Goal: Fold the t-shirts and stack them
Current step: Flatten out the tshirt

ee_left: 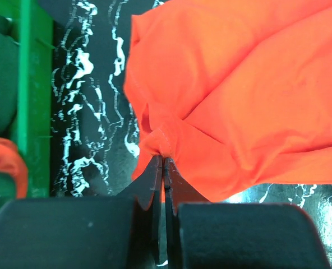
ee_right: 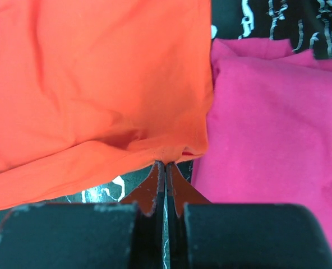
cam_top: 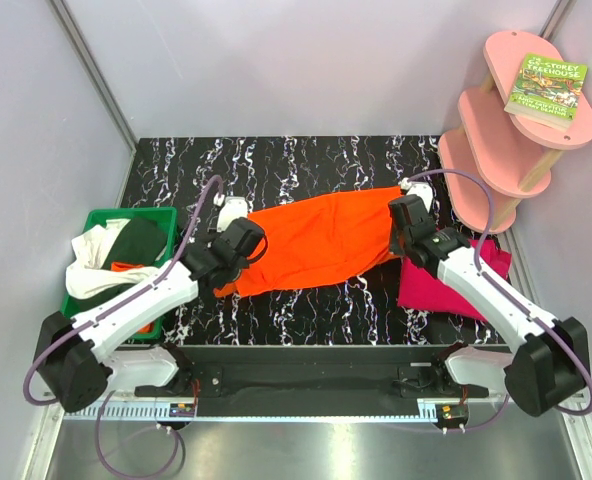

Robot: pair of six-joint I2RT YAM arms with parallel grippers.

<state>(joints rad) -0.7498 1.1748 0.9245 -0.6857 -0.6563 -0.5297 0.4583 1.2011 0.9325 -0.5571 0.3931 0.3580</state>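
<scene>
Orange t-shirt (cam_top: pixel 321 240) spread mid-table. Left gripper (ee_left: pixel 164 161) clamped on its 9 o'clock edge, right gripper (ee_right: pixel 166 164) clamped on its 3 o'clock corner, likely tensioning it flat for folding. Magenta t-shirt (cam_top: pixel 421 290) lies at 4 o'clock.

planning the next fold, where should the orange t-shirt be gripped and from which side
By its two end corners, coming from the near side, as now: the left gripper is shut on a bunched corner of the orange t-shirt, the right gripper on the hem corner beside the magenta t-shirt. The cloth lies stretched across the table, so corner grips probably keep it taut.
</scene>
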